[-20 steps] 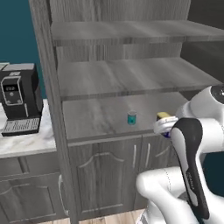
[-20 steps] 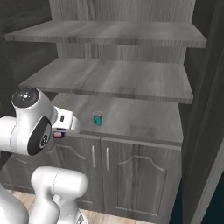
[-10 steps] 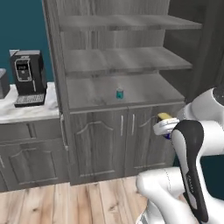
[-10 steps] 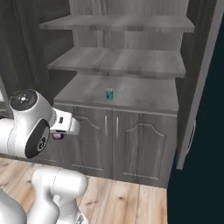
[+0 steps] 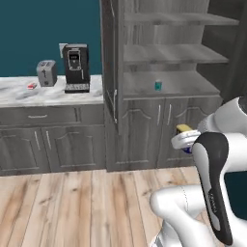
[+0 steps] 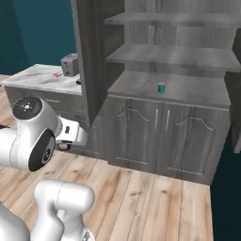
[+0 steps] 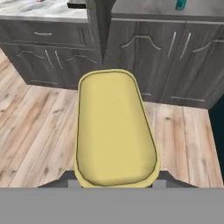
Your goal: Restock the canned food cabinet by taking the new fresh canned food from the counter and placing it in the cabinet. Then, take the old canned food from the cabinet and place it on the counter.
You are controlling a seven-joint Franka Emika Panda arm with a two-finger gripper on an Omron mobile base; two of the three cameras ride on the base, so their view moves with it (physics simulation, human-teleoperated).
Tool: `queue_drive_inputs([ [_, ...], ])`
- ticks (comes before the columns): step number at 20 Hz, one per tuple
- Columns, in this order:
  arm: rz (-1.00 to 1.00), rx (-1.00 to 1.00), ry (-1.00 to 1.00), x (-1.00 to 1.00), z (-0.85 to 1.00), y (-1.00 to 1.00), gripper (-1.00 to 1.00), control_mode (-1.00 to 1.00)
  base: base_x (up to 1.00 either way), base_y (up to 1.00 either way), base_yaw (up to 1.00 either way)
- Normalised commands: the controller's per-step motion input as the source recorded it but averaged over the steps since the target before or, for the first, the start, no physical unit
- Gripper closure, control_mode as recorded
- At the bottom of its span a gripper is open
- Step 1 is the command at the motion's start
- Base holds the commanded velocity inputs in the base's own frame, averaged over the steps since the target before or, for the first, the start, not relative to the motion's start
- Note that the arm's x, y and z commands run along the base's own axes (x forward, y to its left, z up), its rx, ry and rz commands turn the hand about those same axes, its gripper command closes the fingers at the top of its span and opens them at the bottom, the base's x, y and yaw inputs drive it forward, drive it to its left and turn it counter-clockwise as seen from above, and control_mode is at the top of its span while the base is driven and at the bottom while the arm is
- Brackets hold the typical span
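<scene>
My gripper (image 5: 186, 141) is shut on the old canned food (image 5: 184, 129), a dark blue can with a yellow top, held in front of my arm above the floor. Seen along the hand, its yellow top (image 7: 114, 131) is close and large and covers the fingertips. From the right side, the held can (image 6: 63, 146) peeks out below my wrist. The new fresh canned food (image 5: 157, 86), a small teal can, stands upright on the lowest shelf of the cabinet (image 5: 141, 128); it also shows as a teal can (image 6: 161, 87). The marble counter (image 5: 53, 95) lies left of the cabinet.
A black coffee machine (image 5: 76, 67), a toaster (image 5: 47, 73) and a tiny red-and-white item (image 5: 32, 86) sit on the counter. Dark grey drawer and door units stand below it. Wooden floor (image 5: 72, 202) stretches between me and the cabinet's closed lower doors.
The whole picture has shifted: the base has backed away from the cabinet and turned toward the counter. The yellow-topped can stays in the shut gripper; the teal can stays on its shelf.
</scene>
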Motion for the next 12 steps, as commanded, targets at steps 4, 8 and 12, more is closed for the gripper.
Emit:
queue_drive_inputs([
  [4, 0.00, 0.00, 0.00, 0.00, 0.00, 0.00, 1.00, 1.00, -0.08, 1.00, 0.25],
  [8, 0.00, 0.00, 0.00, 0.00, 0.00, 0.00, 1.00, 1.00, 0.48, 1.00, 0.13],
  [12, 0.00, 0.00, 0.00, 0.00, 0.00, 0.00, 1.00, 1.00, 1.00, 1.00, 0.00],
])
